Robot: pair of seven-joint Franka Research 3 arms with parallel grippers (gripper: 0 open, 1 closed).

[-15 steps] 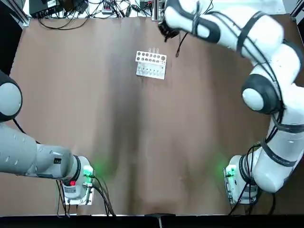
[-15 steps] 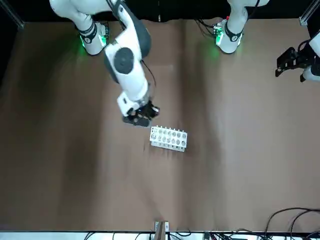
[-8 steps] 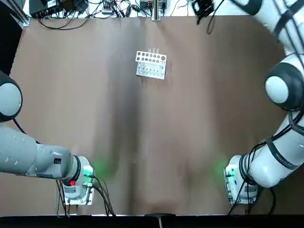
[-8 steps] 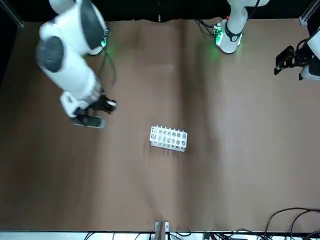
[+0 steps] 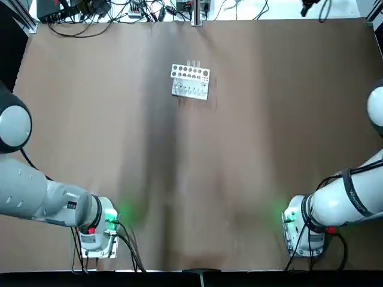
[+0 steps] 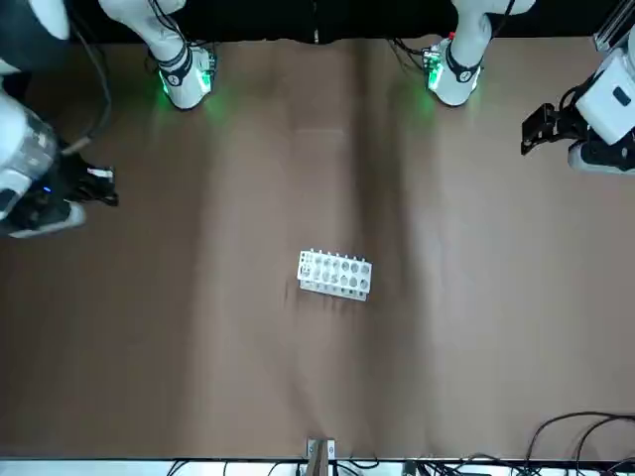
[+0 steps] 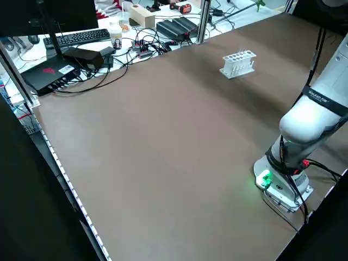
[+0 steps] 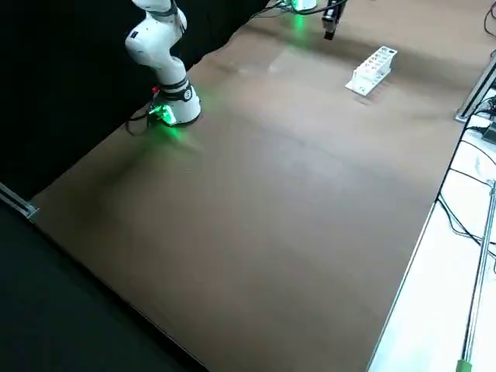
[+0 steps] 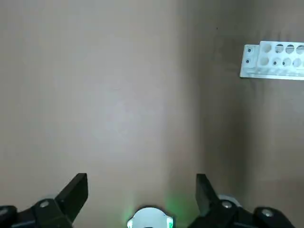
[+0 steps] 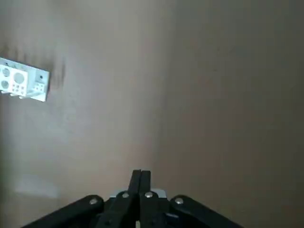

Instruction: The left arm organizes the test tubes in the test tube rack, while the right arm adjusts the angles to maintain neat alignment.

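Observation:
The white test tube rack stands on the brown table at the far middle, also seen in the front view. A few thin clear test tubes stand upright in its far row. My right gripper is shut with nothing in it, far off to the rack's right near the table's side; its wrist view shows the rack at a distance. My left gripper hangs open and holds nothing at the table's left side, well away from the rack.
Both arm bases with green lights sit at the near edge. Cables, a keyboard and boxes lie beyond the far edge. Bare brown table spreads between the bases and the rack.
The right arm swung from just beside the rack out to the robot's right, gripper ending far from it. The rack and tubes stayed put. The left gripper shifted slightly.

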